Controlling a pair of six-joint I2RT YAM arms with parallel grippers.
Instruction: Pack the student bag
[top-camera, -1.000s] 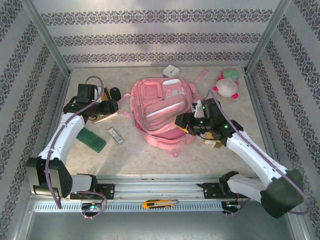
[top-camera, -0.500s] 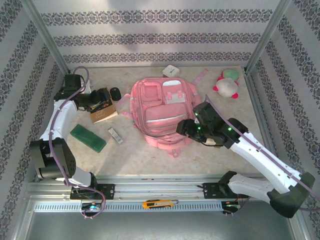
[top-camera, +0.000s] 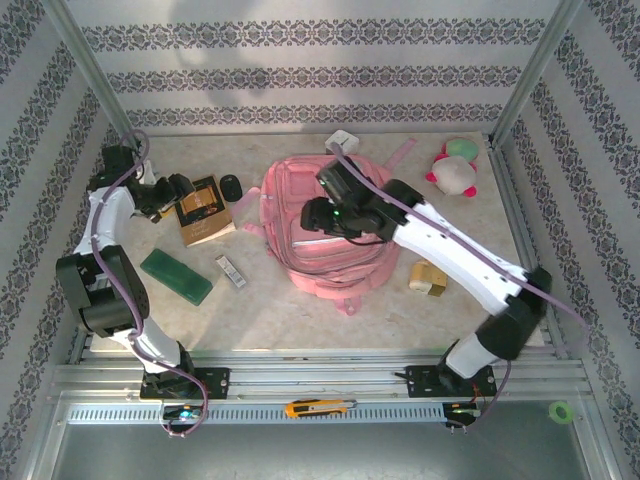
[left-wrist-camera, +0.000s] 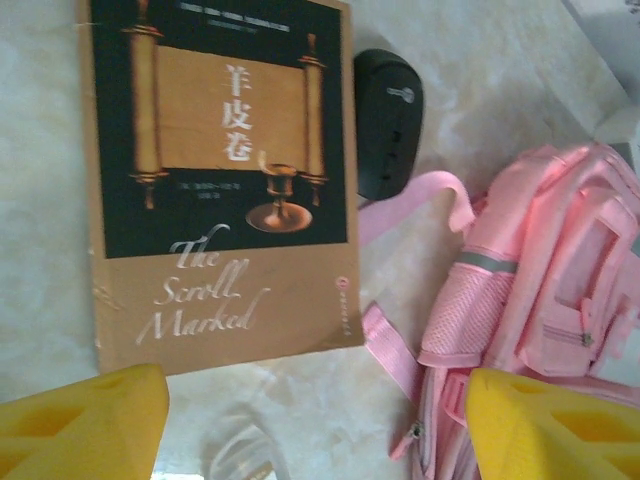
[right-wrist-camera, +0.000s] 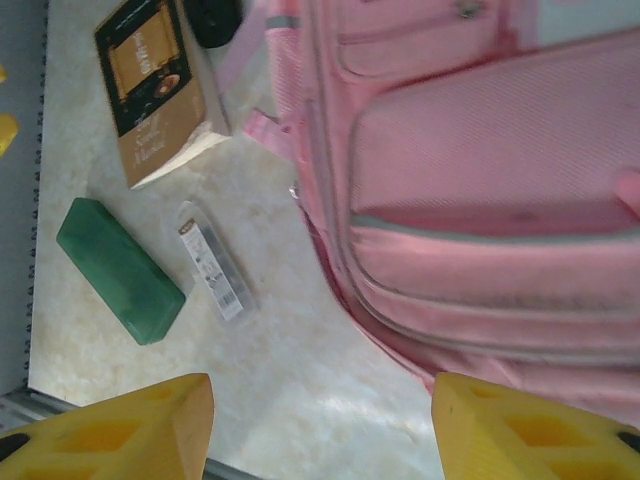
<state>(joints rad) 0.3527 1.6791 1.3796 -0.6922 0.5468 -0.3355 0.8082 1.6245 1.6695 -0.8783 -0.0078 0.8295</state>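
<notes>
The student bag (top-camera: 330, 255), a big pink backpack, lies flat in the middle of the table. My right gripper (top-camera: 318, 214) hovers over its left half, jaws open and empty. In the right wrist view the bag (right-wrist-camera: 480, 180) spreads across the right side, with bare table between the yellow fingertips (right-wrist-camera: 120, 430) of that gripper (right-wrist-camera: 320, 430). My left gripper (top-camera: 168, 194) is at the far left, just left of a brown-and-black book (top-camera: 205, 210). It (left-wrist-camera: 315, 430) stands open above bare table, with the book (left-wrist-camera: 220, 180) ahead and the bag's side and strap (left-wrist-camera: 540, 290) to the right.
A black mouse (top-camera: 231, 187) lies between book and bag. A green case (top-camera: 175, 277) and a small clear pack (top-camera: 231, 271) lie front left. A tan box (top-camera: 428, 277) sits right of the bag. A plush toy (top-camera: 455, 170), pink bag strap and white box (top-camera: 342, 141) lie at the back.
My right arm has swung from the bag's right side up over the bag toward its left. My left arm has drawn back to the far left, away from the bag; the book has not moved.
</notes>
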